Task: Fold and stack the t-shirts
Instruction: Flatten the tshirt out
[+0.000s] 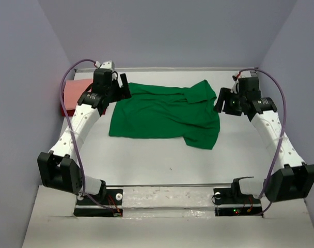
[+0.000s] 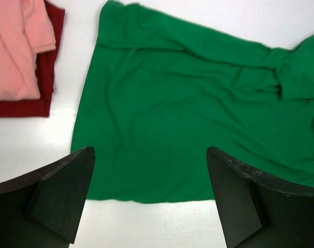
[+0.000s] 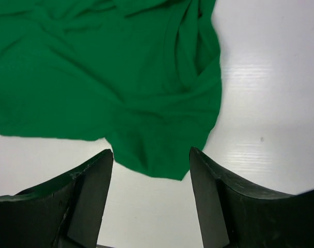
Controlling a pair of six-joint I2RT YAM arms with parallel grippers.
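Setup is a plain white table [image 1: 146, 165] boxed in by pale lavender-grey walls [image 1: 22, 77] on the left, back and right. The top is smooth, with one tiny dark speck [image 1: 171, 168] near the middle-front.

Going left to right: tucked in the far left corner is the salmon pink t-shirt [image 1: 74, 92], folded and lying on top of the dark red t-shirt [image 1: 64, 109], which peeks out along its edges. The left wrist view shows that stack sitting apart from the green one, with bare table between them.

Next, the left gripper [image 1: 121, 88] hangs over the far left corner of the bright green t-shirt [image 1: 162, 116]. From its own camera its jaws are spread as wide as they go, with nothing between them, just green cloth below.

The green shirt is spread out and wrinkly across the far middle of the table, one sleeve bunched up toward the right.

The right gripper [image 1: 222, 101] sits just beside the shirt's right edge, jaws partly apart and gripping nothing; the bottom corner of the cloth shows under the gap.

Purple cables [image 1: 69, 77] run along both arms. The right black base plate [image 1: 234, 204] at the near edge has tiny red and green lights. If there's lettering anywhere, it's too small for me to read.
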